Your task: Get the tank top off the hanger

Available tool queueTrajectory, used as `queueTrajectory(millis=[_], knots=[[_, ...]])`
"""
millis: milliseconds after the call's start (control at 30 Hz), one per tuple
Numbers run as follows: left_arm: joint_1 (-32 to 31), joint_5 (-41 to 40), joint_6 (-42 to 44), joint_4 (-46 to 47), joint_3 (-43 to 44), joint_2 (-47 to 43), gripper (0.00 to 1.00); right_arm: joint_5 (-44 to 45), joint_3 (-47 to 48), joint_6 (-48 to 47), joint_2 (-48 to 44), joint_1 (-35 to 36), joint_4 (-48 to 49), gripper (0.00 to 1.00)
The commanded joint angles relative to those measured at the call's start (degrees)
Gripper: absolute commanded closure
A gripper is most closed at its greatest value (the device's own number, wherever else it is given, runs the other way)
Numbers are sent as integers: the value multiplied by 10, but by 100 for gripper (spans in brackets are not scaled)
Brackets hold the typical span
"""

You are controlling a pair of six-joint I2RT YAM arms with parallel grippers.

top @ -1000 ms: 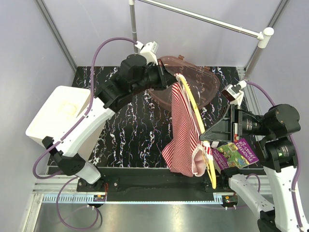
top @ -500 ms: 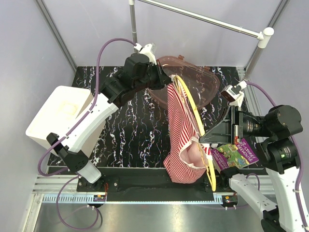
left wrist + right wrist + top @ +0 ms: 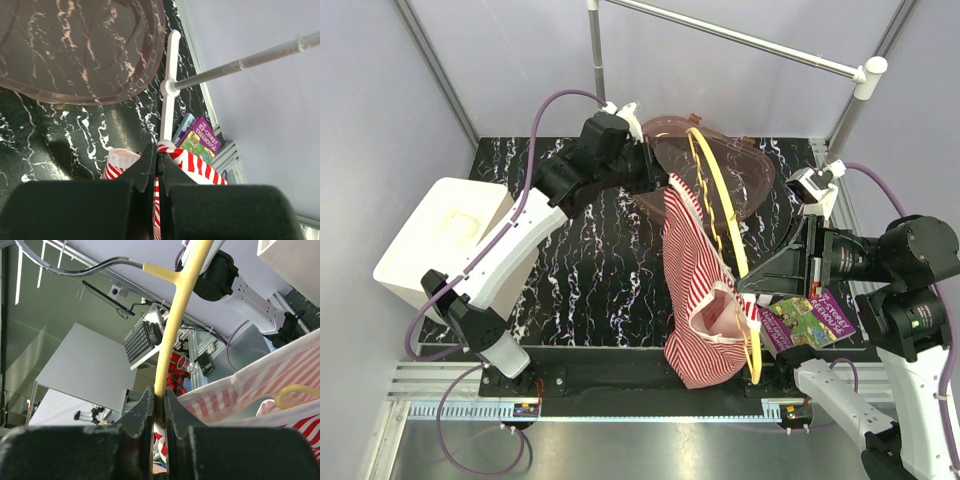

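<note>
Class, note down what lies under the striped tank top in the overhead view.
Black marbled table, a translucent brown tub and a purple book show around the tank top; the patch directly beneath is covered by the cloth.

We observe the white-and-black left arm (image 3: 510, 250) stretched forward and to the right from its base, its black wrist raised, and the black two-finger left gripper (image 3: 667, 183) at its end has both jaws pressed fully together. The white-and-black right arm (image 3: 905, 330) stands folded upright over its base, with its black wrist turned level toward the left. We note that the black two-finger right gripper (image 3: 746, 297) is likewise clamped, its jaws leaving only a thin slit.
</note>
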Motion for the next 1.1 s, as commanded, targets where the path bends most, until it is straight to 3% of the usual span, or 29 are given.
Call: queueTrajectory(millis=[0,133,233,433,567,633,667,733,767,867,1000,1067], knots=[[30,-10,23,6,12,18,100,-15,32,-15,-15,19,54,100],[31,48,28,6,-25,-8,100,27,15,-73,35,18,42,100],[30,46,33,7,-51,-38,100,77,11,-135,85,19,23,100],[48,47,40,5,-52,-56,100,214,20,-226,157,18,-65,100],[61,50,39,-9,-31,-43,96,339,31,-230,176,19,-95,100],[69,54,43,-23,-5,-32,90,369,35,-236,185,18,-103,100],[72,54,46,-28,4,-26,77,398,37,-239,194,18,-106,100],[78,58,60,-48,34,-19,67,432,50,-253,205,19,-134,100],[79,60,66,-55,42,-20,51,456,56,-260,216,19,-143,100],[79,78,97,-60,42,-41,35,497,77,-273,230,19,-175,100],[59,153,140,-29,-38,-96,34,483,94,-268,237,19,-183,100],[17,161,155,14,-76,-136,34,466,93,-254,240,18,-183,100]])
